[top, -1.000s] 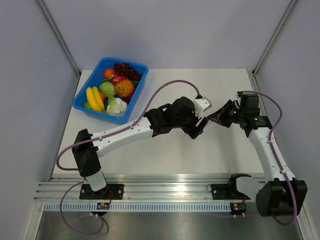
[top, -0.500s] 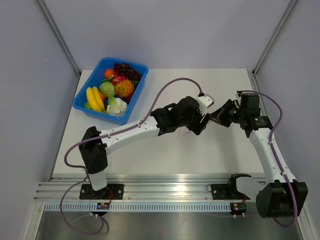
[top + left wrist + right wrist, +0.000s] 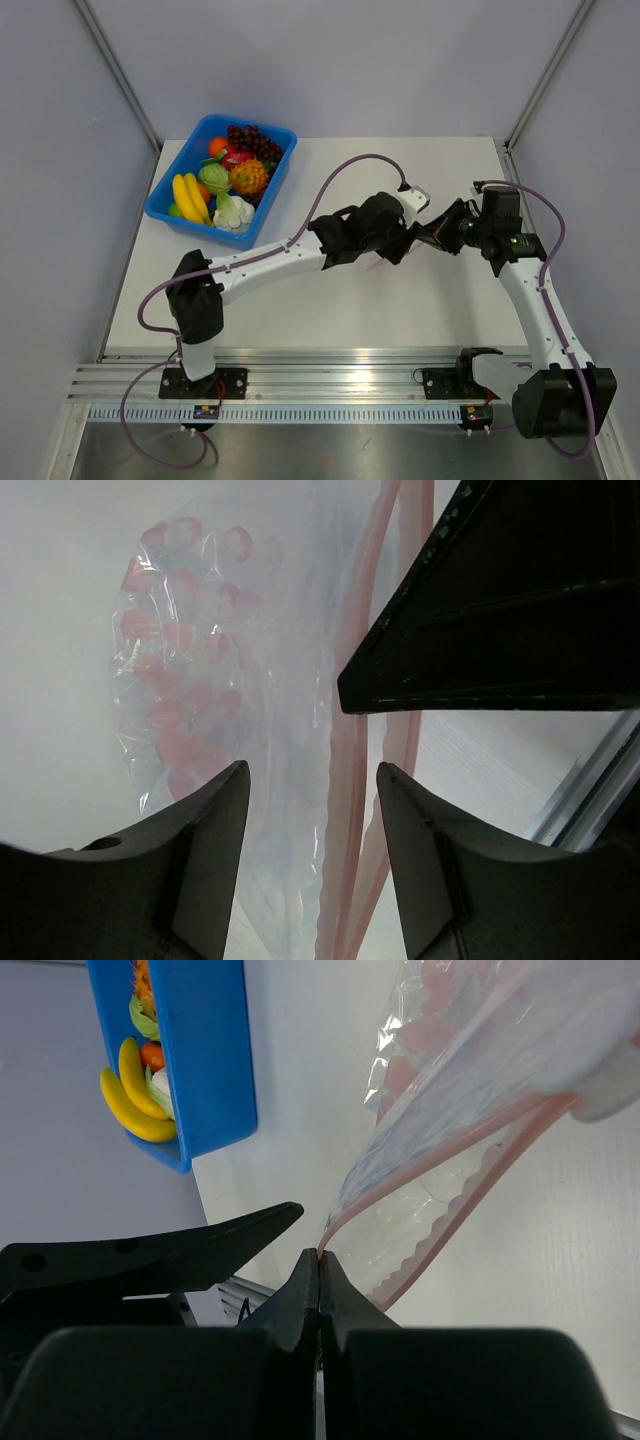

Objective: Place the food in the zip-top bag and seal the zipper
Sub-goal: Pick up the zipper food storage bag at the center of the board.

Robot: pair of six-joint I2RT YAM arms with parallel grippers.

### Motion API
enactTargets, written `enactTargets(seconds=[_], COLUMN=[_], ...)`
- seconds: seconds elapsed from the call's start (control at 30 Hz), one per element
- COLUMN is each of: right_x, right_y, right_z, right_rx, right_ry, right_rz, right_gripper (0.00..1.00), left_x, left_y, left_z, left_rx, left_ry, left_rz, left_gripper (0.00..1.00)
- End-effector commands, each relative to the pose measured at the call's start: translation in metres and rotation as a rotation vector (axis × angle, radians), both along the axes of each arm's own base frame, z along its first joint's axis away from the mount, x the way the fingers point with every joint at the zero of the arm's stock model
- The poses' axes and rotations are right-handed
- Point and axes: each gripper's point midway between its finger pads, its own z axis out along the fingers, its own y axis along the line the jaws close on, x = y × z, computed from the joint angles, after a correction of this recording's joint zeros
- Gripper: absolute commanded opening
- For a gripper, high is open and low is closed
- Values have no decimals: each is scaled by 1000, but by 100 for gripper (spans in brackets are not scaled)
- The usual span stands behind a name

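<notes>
The zip-top bag (image 3: 225, 680) is clear and crinkly with red prints, and it hangs off the table. My right gripper (image 3: 319, 1255) is shut on one end of its pink zipper (image 3: 455, 1135). The left gripper (image 3: 310, 800) is open, its jaws on either side of the zipper (image 3: 350, 780) without touching it. In the top view the two grippers meet at mid-table, left gripper (image 3: 405, 243) beside right gripper (image 3: 432, 238), and they hide most of the bag. The food, with bananas (image 3: 190, 198) and grapes (image 3: 255, 140), lies in the blue tray.
The blue tray (image 3: 165, 212) stands at the table's far left corner, well away from both grippers. It also shows in the right wrist view as the blue tray (image 3: 210, 1050). An aluminium rail (image 3: 330, 385) runs along the near edge.
The left arm has moved only a little, with its gripper beside the right gripper and around the bag's strip. Its jaws have narrowed. The right arm has stayed put.
</notes>
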Motion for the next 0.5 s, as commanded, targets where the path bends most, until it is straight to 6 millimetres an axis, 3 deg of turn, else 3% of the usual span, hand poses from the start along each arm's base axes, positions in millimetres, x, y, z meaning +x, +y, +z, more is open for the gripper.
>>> enactTargets(seconds=[0.0, 0.23, 0.37, 0.4, 0.47], right_x=[-2, -5, -10, -12, -14], right_y=[6, 6, 5, 4, -5], right_z=[27, 22, 19, 19, 22], right_rx=[12, 1, -21, -40, -103], right_ry=[-75, -64, -58, -68, -73], right_rz=[37, 50, 72, 82, 65], right_gripper=[0, 0, 1, 10, 28], left_x=[17, 27, 31, 31, 31], left_y=[-11, -6, -5, -6, -5], left_z=[22, 11, 11, 9, 12], left_rx=[-56, -47, -53, -49, -55], left_ry=[-61, -35, -13, -7, 16], left_rz=[22, 59, 61, 58, 58], left_gripper=[57, 43, 18, 0, 0])
